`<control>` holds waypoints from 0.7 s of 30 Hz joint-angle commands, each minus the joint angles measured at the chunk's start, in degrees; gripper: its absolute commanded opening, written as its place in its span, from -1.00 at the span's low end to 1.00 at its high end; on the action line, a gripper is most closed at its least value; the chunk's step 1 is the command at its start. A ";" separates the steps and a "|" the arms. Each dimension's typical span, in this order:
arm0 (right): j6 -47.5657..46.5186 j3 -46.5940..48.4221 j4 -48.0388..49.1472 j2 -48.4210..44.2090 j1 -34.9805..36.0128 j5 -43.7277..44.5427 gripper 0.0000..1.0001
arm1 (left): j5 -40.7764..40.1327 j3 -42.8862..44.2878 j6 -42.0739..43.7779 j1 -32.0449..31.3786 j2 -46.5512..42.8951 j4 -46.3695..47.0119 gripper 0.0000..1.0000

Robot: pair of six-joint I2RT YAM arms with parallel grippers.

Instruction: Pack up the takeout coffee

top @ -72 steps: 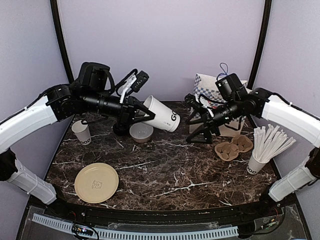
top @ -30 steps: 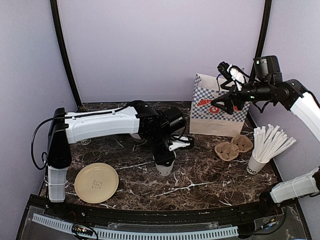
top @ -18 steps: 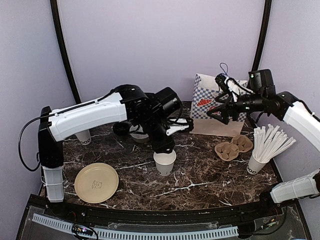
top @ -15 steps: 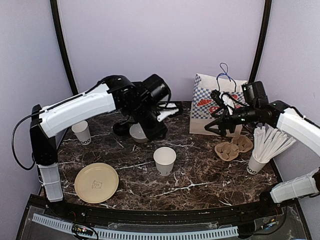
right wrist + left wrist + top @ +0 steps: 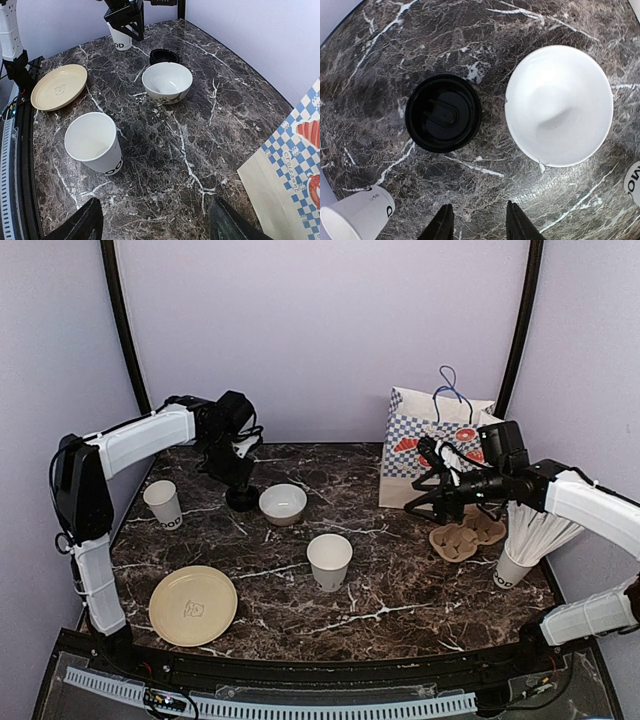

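One open white paper cup, the centre cup [image 5: 329,560], stands upright in the middle of the bench [image 5: 400,585], and the right wrist view shows a bare white inside. A second one, the left cup [image 5: 163,504], stands upright near the left edge, also open-mouthed, with nothing seen in it. The black lid [image 5: 442,112] sits toward the far left of the bench, just beside a low white bowl [image 5: 283,503]. It looks low, and no cup stands under it. The bowl is empty. The left gripper [image 5: 479,226] hangs above the lid, pointing down, fingers apart with only marble between them. A tan plate [image 5: 193,606] lies near the front left corner with nothing on it. The right gripper [image 5: 156,224] hovers over the right half of the bench with its fingers spread wide, holding nothing. Below it lies a brown cup carrier [image 5: 455,543], its wells unfilled. At the right edge the stick cup [image 5: 511,570] is full of long white sticks [image 5: 545,525]. A blue-checked paper bag [image 5: 410,455] stands upright at the far right corner; its inside is not visible.
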 commanded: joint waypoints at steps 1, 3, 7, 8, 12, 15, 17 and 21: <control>-2.06 -1.83 2.16 -1.23 -0.12 -1.14 0.45 | 2.22 0.12 10.09 0.70 2.54 -1.45 -0.15; -2.38 -1.73 1.94 -1.37 -0.12 -0.83 0.45 | 0.14 -1.91 12.43 0.71 3.13 0.30 -0.06; -3.29 -1.82 1.32 -1.26 -0.11 -0.44 0.45 | -4.28 -3.45 13.71 1.00 4.76 4.21 0.00; -3.40 -1.87 1.28 -1.25 -0.12 -0.25 0.45 | -4.51 -3.28 13.92 0.99 5.17 4.69 0.01; -3.51 -2.05 1.18 -1.17 -0.12 -0.09 0.45 | -5.10 -2.05 16.02 1.09 7.22 6.08 0.02; -3.67 -2.27 1.27 -0.84 -0.12 -0.21 0.45 | -5.34 -1.10 16.47 1.16 8.61 6.75 0.02; -3.68 -2.30 1.27 -0.40 -0.12 -0.48 0.45 | -5.53 -0.67 16.95 1.22 9.14 7.40 0.02; -3.57 -2.25 1.53 0.27 -0.10 -0.17 0.45 | -5.38 0.06 18.58 1.56 9.98 8.82 -0.02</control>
